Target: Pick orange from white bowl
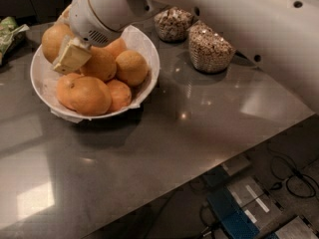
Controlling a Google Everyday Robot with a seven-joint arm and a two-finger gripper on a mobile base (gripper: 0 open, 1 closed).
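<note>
The white bowl (147, 54) with its crinkled paper lining stands at the table's back left and holds several oranges. My gripper (64, 53) reaches down from the top over the bowl's left side. It is shut on the orange (50, 39), a large golden-yellow fruit held at the bowl's upper left rim. One pale finger (73, 56) shows in front of the fruit; the other is hidden behind it. A large deeper-orange fruit with a dark stem dot (88, 94) lies at the bowl's front, with smaller ones (130, 66) beside it.
Two glass jars of grain (172, 23) (209, 46) stand right of the bowl. A green packet (9, 31) lies at the far left. The grey table's front edge (209, 163) runs diagonally. Below it are cables and blue boxes (234, 213) on the floor.
</note>
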